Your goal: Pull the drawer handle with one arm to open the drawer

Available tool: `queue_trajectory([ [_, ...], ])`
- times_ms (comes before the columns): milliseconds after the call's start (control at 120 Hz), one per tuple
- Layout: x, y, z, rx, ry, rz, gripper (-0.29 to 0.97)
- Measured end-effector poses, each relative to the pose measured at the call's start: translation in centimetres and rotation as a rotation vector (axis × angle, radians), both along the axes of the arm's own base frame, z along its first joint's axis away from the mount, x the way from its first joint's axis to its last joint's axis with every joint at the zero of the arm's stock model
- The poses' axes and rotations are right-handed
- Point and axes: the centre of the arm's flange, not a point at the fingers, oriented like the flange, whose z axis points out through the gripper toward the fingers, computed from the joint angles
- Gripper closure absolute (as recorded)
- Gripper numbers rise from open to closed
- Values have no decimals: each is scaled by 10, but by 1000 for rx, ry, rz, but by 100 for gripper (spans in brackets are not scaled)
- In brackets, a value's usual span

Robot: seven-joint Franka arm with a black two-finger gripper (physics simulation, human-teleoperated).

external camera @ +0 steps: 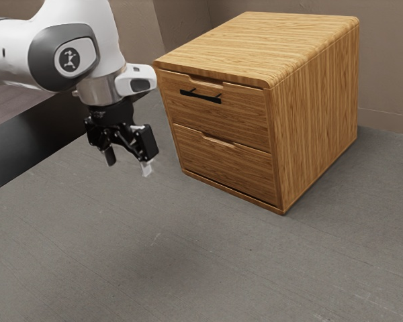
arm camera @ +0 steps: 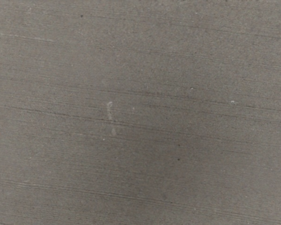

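Drawer handle [external camera: 200, 96], a black bar on the shut top drawer [external camera: 218, 114] of the wooden cabinet [external camera: 312, 100], lies at 2 o'clock from the hand [external camera: 128, 163] (released, empty), well apart, its long axis roughly 9-to-3

The grey, faintly streaked flat surface [external camera: 188, 268] is carrying one thing: a boxy light-wood two-drawer cabinet [external camera: 302, 87] is sitting squarely on it, toward the exterior view's right.

The top drawer [external camera: 221, 114] of a light wooden cabinet [external camera: 316, 100] sits pushed in, flush with the front, with a thin black bar handle [external camera: 201, 96] lying level near its upper edge, toward the exterior view's upper middle.
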Motion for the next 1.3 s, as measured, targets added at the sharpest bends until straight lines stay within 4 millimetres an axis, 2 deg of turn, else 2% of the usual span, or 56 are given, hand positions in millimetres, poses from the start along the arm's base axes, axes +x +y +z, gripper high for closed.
queue_trajectory([
  [317, -3, 27, 0, -44, -10, 52, 0],
  [333, -4, 28, 4, -48, -19, 55, 0],
  [367, -15, 29, 32, -52, -71, 56, 0],
  [408, -36, 30, 70, -59, -142, 65, 0],
  [442, -52, 37, 92, -64, -185, 100, 0],
  [483, -67, 48, 107, -69, -214, 167, 0],
  [533, -73, 51, 114, -75, -225, 244, 0],
  [658, -66, 69, 102, -56, -207, 510, 0],
  [792, -44, 103, 75, -35, -209, 792, 0],
  [925, -35, 118, 71, -46, -269, 994, 0],
  [1017, -23, 111, 70, -77, -310, 1079, 0],
  [1133, 18, 97, 38, -119, -309, 1159, 0],
  [1300, 44, 47, 40, -190, -365, 1190, 0],
])
